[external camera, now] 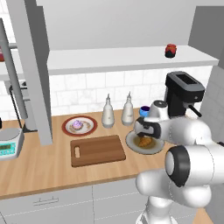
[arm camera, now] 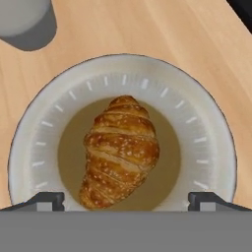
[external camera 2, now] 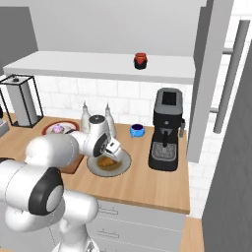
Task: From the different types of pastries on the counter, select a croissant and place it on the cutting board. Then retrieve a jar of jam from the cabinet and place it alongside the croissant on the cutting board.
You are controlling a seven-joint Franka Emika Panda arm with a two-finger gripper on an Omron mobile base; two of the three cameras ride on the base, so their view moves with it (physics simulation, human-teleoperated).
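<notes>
The golden-brown croissant (arm camera: 120, 152) lies in the middle of a white plate (arm camera: 206, 113) on the light wooden counter (external camera: 43, 170). My gripper (arm camera: 127, 201) hangs open right above it, one fingertip on each side of the pastry and neither touching it. From the base, most of the croissant (external camera: 144, 141) (external camera 2: 105, 163) shows below the hand. The dark brown cutting board (external camera: 97, 150) lies bare to the left of the plate. A purple-frosted cupcake (external camera: 78, 125) sits on a red-rimmed plate behind the board. The jar of jam (external camera: 170, 50) (external camera 2: 141, 61) stands on the cabinet shelf (external camera: 122, 59).
Two white bottles (external camera: 108, 112) (external camera: 127, 110) stand behind the plate, with a blue bowl (external camera 2: 137, 130) beside them. A black coffee machine (external camera 2: 167, 129) is to the right. A grey vertical panel (external camera: 37, 74) and a scale (external camera: 8, 144) are at the left.
</notes>
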